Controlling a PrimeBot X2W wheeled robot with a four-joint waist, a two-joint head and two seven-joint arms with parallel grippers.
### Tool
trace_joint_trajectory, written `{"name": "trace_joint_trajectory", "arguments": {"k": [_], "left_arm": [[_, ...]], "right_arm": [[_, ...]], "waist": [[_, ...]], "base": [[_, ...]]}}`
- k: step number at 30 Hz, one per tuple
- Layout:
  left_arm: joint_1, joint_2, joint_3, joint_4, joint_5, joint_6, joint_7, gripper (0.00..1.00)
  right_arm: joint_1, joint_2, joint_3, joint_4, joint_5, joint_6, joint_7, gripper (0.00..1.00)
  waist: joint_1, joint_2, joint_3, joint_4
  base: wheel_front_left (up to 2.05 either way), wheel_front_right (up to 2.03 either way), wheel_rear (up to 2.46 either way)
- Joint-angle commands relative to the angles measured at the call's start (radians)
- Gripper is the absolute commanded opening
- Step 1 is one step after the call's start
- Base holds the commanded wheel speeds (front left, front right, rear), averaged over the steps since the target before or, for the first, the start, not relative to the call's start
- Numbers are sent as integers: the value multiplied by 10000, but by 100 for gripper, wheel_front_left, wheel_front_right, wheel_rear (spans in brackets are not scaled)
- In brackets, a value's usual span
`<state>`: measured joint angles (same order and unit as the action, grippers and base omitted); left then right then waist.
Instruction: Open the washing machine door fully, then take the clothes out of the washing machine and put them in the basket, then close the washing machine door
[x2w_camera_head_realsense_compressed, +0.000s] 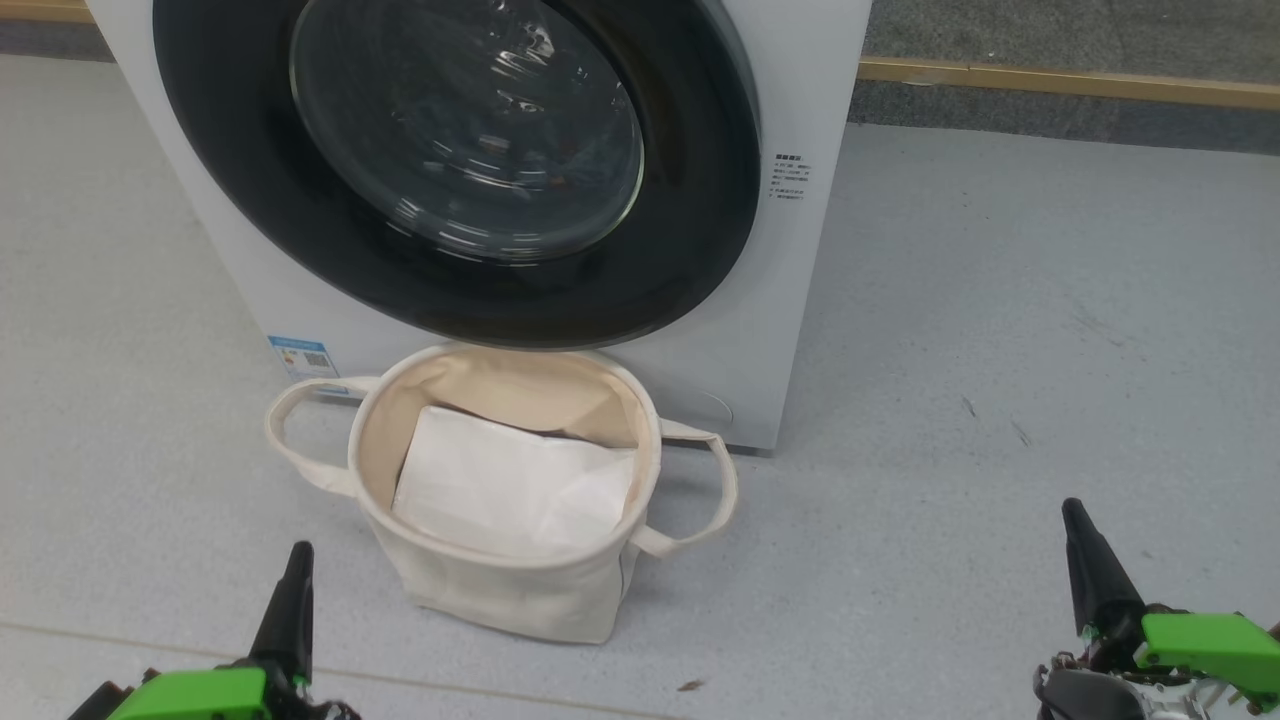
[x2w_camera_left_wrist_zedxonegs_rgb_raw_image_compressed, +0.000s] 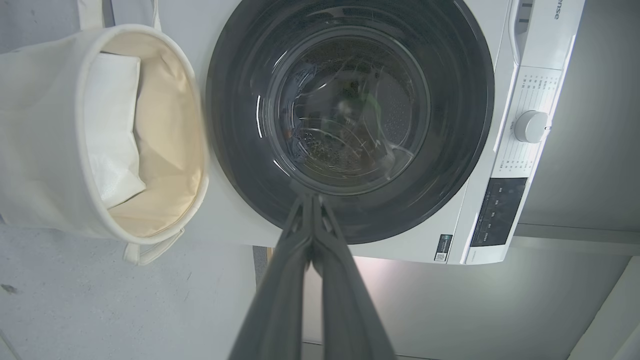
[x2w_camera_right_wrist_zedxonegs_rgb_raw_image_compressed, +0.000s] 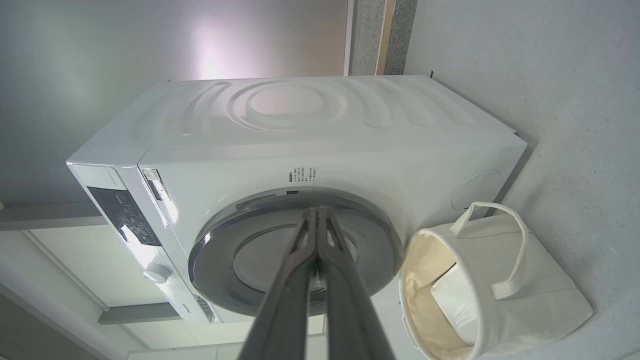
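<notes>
The washing machine (x2w_camera_head_realsense_compressed: 800, 300) is seen at 12 o'clock in the head view, and the washing machine door (x2w_camera_head_realsense_compressed: 250, 220) is shut flat against its front. The basket (x2w_camera_head_realsense_compressed: 500, 590) is set on the floor just at 6 o'clock of the door, with a folded white sheet (x2w_camera_head_realsense_compressed: 500, 480) laid inside. The left pincer (x2w_camera_left_wrist_zedxonegs_rgb_raw_image_compressed: 311, 200) at 7 o'clock and the right pincer (x2w_camera_right_wrist_zedxonegs_rgb_raw_image_compressed: 316, 212) at 5 o'clock are closed, fingers pressed together on nothing, apart from the basket.
</notes>
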<state>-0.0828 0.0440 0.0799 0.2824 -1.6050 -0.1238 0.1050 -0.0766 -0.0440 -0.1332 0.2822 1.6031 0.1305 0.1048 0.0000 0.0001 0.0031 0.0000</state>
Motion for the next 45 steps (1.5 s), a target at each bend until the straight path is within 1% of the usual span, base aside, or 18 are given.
{"name": "trace_joint_trajectory", "arguments": {"k": [1,24,25,26,27,28,30,33,37,41,45], "left_arm": [[-251,62,335,-375,-40,-69,79,0],[-251,62,335,-375,-40,-69,79,0],[1,0,-4,17,0,4,0,100],[4,-4,-10,118,1,6,-15,100],[28,-9,-17,240,4,7,-20,0],[122,-21,-24,445,2,6,-15,100],[351,-46,-36,791,1,6,-13,100],[285,-43,-11,755,42,27,-99,100],[201,-40,16,723,96,51,-215,100],[129,-35,48,668,184,88,-332,100],[52,-15,77,591,353,127,-450,100]], "right_arm": [[-313,-62,198,-374,59,2,81,0],[-313,-62,198,-374,59,2,81,0],[1,2,2,17,0,0,-2,100],[8,6,10,110,-1,2,-8,100],[39,17,19,243,0,2,-13,0],[127,36,26,457,-1,2,-9,100],[327,61,30,822,-1,2,-7,100],[247,58,104,798,17,2,-94,100],[142,54,190,777,27,2,-211,100],[42,50,265,759,3,2,-328,100],[-75,47,319,725,-142,2,-446,100]], "waist": [[0,-1,0,0],[0,-1,0,0],[0,-1,0,0],[0,-1,0,0],[0,-1,0,0],[0,-1,0,0],[0,-1,0,0],[3,-1,4,8],[23,-1,-23,19],[2,-1,-8,28],[1,-1,0,37]], "base": [[0,0,0],[0,0,0],[0,0,0],[0,0,0],[0,0,0],[0,0,0],[0,0,0],[0,0,0],[0,0,0],[0,0,0],[0,0,0]]}}
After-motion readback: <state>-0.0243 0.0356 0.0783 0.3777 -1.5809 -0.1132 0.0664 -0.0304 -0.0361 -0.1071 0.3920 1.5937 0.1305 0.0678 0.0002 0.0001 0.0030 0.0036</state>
